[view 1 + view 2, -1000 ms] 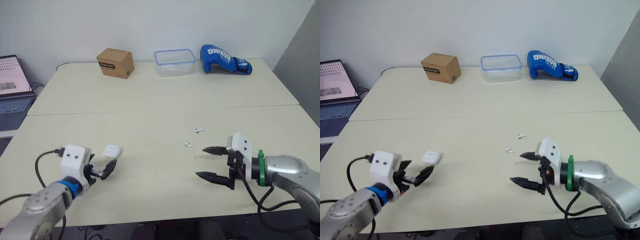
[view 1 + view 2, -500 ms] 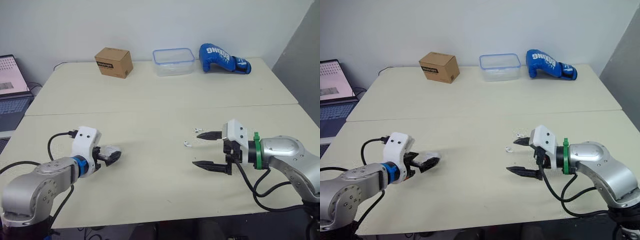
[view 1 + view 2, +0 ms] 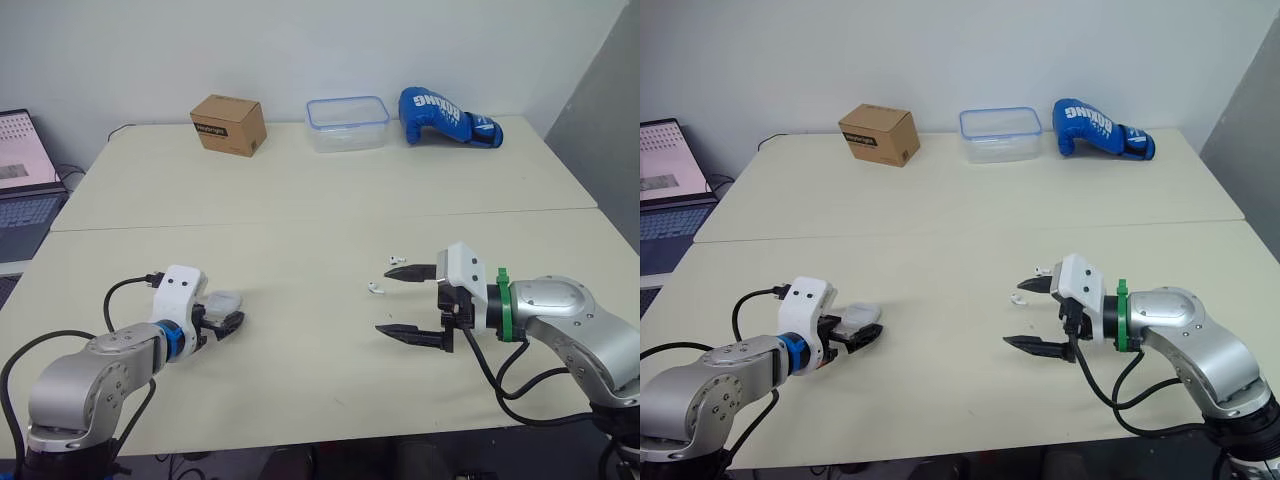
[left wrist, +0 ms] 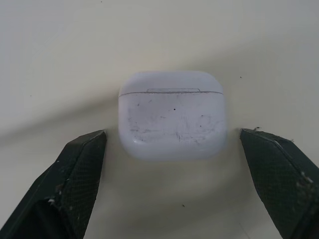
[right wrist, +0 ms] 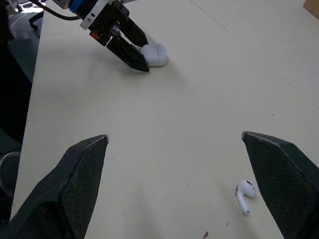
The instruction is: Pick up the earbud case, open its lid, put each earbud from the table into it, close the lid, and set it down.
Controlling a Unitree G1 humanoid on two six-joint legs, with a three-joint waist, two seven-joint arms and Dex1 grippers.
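Left hand, spread, brackets the white rounded plastic earbud case without contact. Advise closing squarely below the lid seam. Right hand wide, idle.

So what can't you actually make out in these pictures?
Inside of the earbud case: left wrist view, the case is shut.
Near earbud and far earbud: head views, too small to tell left from right.
Laptop: head views, cut off by the picture's left edge.
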